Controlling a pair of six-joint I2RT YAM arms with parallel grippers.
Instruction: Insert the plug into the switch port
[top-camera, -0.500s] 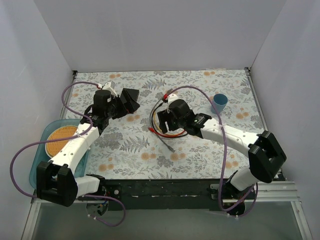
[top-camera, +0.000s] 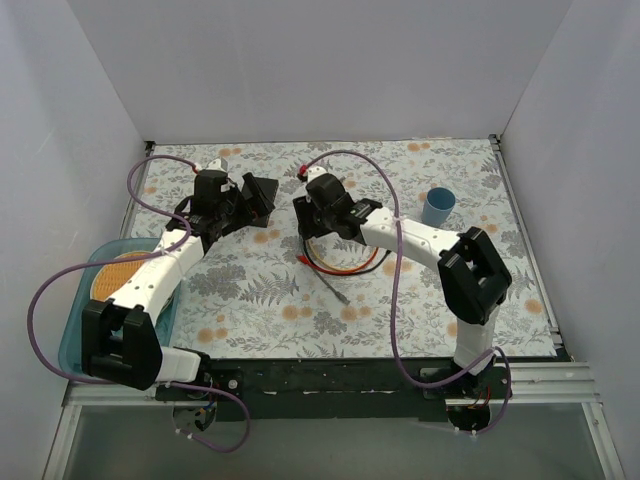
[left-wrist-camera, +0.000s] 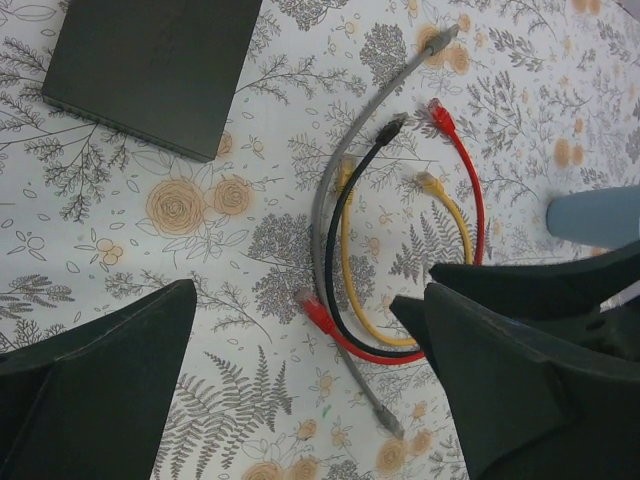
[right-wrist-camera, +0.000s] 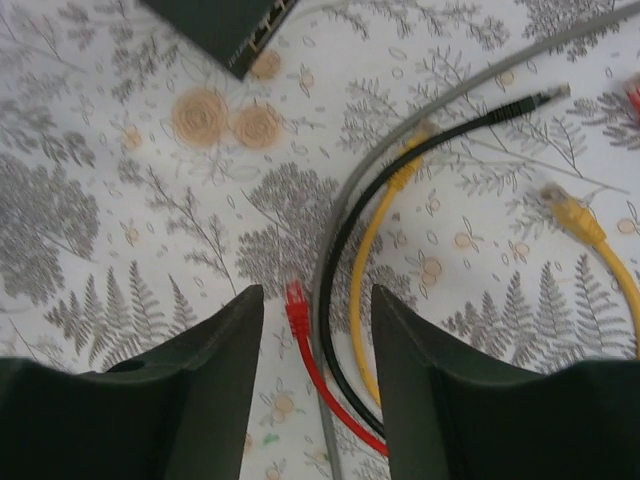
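Observation:
The flat black box with the switch port (left-wrist-camera: 150, 70) lies at the far left of the floral mat; its port side is too small to read. Its corner (right-wrist-camera: 225, 30) shows in the right wrist view. Several patch cables (red, black, yellow, grey) curl to its right (top-camera: 340, 262). My right gripper (right-wrist-camera: 318, 295) is open, low over them. A red plug (right-wrist-camera: 296, 305) and the grey, black and yellow cables lie below its fingers, untouched. My left gripper (left-wrist-camera: 292, 298) hangs wide open, high above the mat near the box (top-camera: 266, 188), holding nothing.
A blue cup (top-camera: 437, 205) stands at the far right of the mat, also seen as a blue cup (left-wrist-camera: 595, 215) from the left wrist. A blue tray (top-camera: 88, 262) holding an orange plate sits at the left edge. White walls enclose three sides.
My right arm has swung left and farther back, bringing its gripper over the red plug end, with its jaws narrower than before. The left arm shifted slightly toward the back.

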